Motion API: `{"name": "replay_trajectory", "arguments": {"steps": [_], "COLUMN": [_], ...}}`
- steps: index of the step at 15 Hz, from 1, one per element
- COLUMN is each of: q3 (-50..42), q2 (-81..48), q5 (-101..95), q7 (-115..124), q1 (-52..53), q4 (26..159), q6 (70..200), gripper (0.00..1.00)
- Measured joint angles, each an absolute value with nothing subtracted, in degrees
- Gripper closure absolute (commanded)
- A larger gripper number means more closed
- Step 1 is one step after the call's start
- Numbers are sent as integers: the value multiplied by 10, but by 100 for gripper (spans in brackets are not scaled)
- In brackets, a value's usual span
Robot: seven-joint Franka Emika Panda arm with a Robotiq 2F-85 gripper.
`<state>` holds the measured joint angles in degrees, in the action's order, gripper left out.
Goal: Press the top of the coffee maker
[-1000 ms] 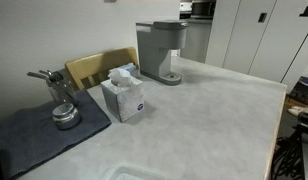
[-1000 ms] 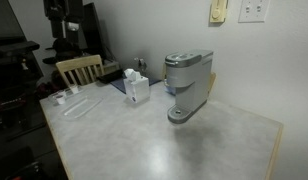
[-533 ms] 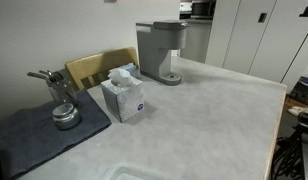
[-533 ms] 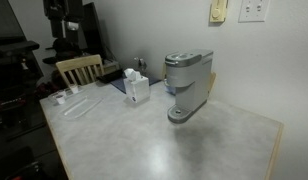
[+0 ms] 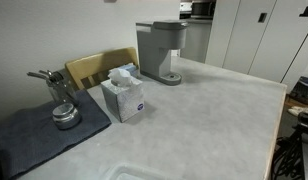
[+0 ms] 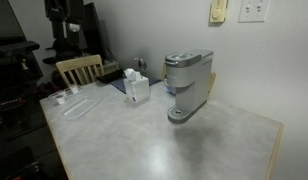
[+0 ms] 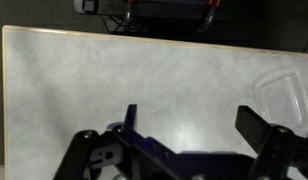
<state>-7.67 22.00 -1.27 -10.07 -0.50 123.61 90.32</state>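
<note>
Currently, the tall grey boxy coffee maker [image 5: 159, 50] is untouched on the pale desk [image 5: 209, 115]; the end effector [image 7: 191, 128] is spread wide, empty; pressing is not started.

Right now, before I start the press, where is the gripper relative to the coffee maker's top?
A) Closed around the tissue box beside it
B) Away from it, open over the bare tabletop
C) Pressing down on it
B: in an exterior view the coffee maker stands with nothing touching its flat top, and the wrist view shows the gripper open above the bare table.
</note>
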Motion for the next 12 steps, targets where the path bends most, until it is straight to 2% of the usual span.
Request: {"name": "replay_trajectory", "arguments": {"steps": [12], "q3": [-75], "q2": [156], "q5": [-13], "q7": [-101], "q1": [-5], "q4": [1226], "q6": [956], "gripper": [0]}}
